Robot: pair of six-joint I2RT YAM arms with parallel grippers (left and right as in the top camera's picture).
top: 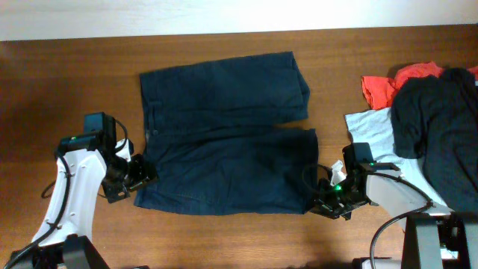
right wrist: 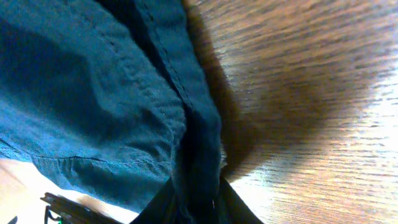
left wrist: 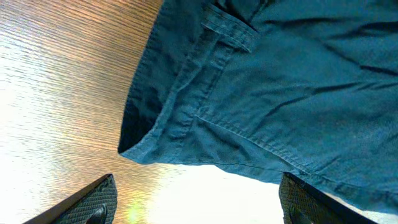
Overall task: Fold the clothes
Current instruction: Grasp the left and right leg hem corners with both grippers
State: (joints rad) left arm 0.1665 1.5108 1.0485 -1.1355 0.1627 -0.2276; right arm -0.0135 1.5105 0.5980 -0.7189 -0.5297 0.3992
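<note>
Shorts (top: 224, 142), dark navy, lie spread flat on the wooden bench (top: 75, 75), a little left of centre in the overhead view. The waistband (top: 147, 127) is toward the left and the two wide legs run to the right. The far leg lies flat with its hem slightly folded over, and the near leg reaches further right. Left gripper (top: 142, 173) hovers above the bench at the near-left corner of the shorts, just beside the waistband end. In the left wrist view the left gripper (left wrist: 199, 205) is spread wide, with one textured finger (left wrist: 93, 202) at each lower corner of the frame. The waistband corner (left wrist: 205, 68) with its belt loop lies just ahead of the fingers on the bench (left wrist: 56, 93), not between them and not touching them. Right gripper (top: 323, 198) sits at the near-right hem corner of the near leg. In the right wrist view the right gripper (right wrist: 193, 208) has its fingers drawn in close on either side of a raised fold of hem, pinching that edge of the shorts (right wrist: 81, 93). The fabric casts a shadow on the bench (right wrist: 311, 74) beside it. At the bench's right edge, well apart from the shorts, there is a pile: a red garment (top: 388, 82), a light blue T-shirt (top: 370, 127) and a dark garment (top: 441, 127) lying over both.
</note>
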